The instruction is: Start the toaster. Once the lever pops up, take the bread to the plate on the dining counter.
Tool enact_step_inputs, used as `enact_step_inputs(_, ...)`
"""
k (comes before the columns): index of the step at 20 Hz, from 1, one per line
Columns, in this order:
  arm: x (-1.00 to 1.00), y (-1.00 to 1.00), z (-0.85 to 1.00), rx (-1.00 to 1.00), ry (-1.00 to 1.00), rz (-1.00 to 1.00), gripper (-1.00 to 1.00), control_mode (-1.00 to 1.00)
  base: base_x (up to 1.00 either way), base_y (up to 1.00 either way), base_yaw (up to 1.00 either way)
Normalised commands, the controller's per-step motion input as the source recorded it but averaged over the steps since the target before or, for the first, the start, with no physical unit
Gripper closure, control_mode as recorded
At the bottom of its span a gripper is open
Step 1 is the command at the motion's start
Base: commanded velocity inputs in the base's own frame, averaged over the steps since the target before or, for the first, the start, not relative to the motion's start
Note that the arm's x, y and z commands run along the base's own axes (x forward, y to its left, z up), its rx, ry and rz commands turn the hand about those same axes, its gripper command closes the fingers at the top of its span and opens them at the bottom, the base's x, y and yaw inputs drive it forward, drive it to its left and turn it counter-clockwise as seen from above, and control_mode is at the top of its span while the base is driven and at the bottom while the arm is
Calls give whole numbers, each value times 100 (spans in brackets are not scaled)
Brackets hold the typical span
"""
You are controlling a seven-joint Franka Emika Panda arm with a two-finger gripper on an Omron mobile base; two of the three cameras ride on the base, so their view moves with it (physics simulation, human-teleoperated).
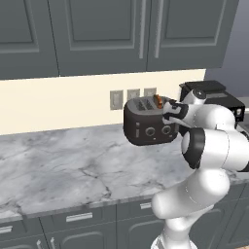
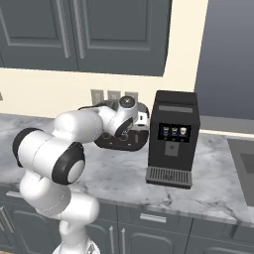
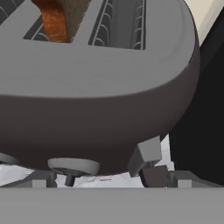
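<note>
With end effector [image 3: 109, 181] open, lever [image 3: 146, 153] just below

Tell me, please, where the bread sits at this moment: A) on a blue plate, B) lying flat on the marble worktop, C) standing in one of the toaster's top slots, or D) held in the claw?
C: the bread stands upright in a top slot of the toaster, its tan-orange edge poking above the slot in the left base view and the hand view.

Matt black toaster [image 1: 148, 120], veined marble worktop [image 1: 58, 170]
</note>
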Motion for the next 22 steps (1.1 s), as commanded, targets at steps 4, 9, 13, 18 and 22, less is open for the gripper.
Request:
enact_step_inputs(4, 3, 5, 0, 0, 0, 0, -100, -100, 0, 0, 0)
enact_step_inputs(9, 0, 0, 0, 0, 0, 0, -100, -100, 0, 0, 0)
enact_step_inputs(13, 0, 0, -6, 0, 0, 0, -100, -100, 0, 0, 0)
enact_step_inputs(18, 0, 4, -12, 0, 0, 0, -100, -100, 0, 0, 0)
enact_step_inputs(22, 0, 4, -12, 0, 0, 0, -100, -100, 0, 0, 0)
